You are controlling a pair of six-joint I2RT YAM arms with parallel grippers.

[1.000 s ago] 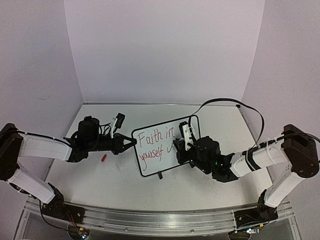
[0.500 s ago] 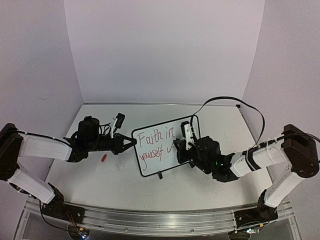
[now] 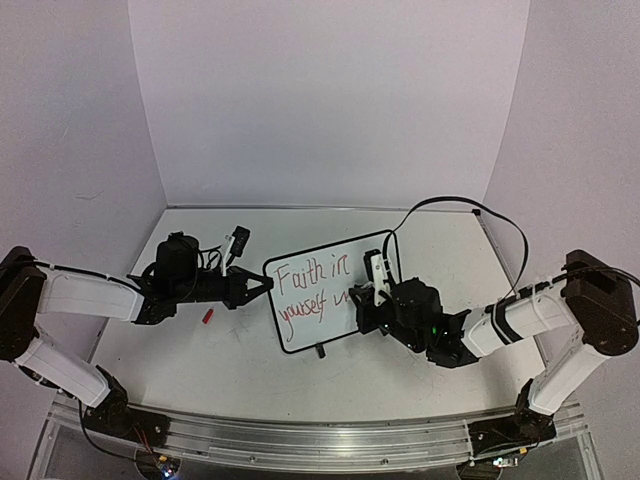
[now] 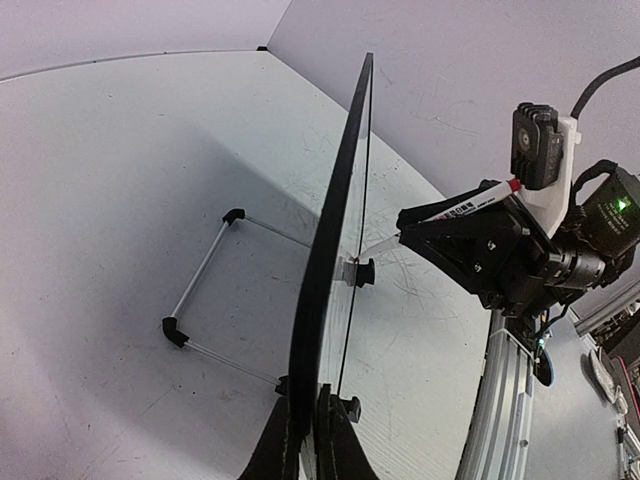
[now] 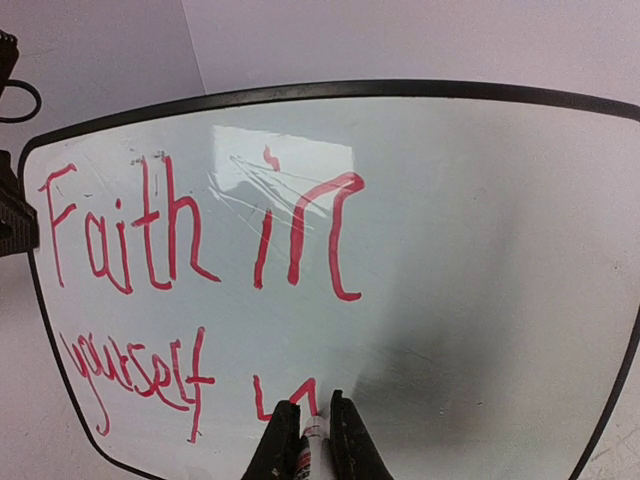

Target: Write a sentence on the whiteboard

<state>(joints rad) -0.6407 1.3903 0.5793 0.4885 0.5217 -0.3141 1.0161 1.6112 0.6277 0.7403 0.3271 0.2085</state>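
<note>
The whiteboard (image 3: 325, 290) stands tilted on its black feet mid-table, with "Faith in yourself" and a fresh stroke in red. My left gripper (image 3: 266, 285) is shut on the board's left edge; in the left wrist view the board (image 4: 335, 250) runs edge-on up from my gripper (image 4: 312, 440). My right gripper (image 3: 368, 303) is shut on a red marker (image 3: 372, 272) whose tip touches the board's lower middle. In the right wrist view the board (image 5: 460, 250) fills the frame and my gripper (image 5: 312, 440) holds the marker (image 5: 311, 445) at the newest red stroke.
A small red marker cap (image 3: 208, 316) lies on the table left of the board. A black cable (image 3: 470, 205) arcs over the right arm. The board's wire stand (image 4: 205, 290) rests on the table behind it. Walls enclose the back and sides.
My right gripper has shifted slightly down and right with the marker along the board's second line. The left arm and board have not moved.
</note>
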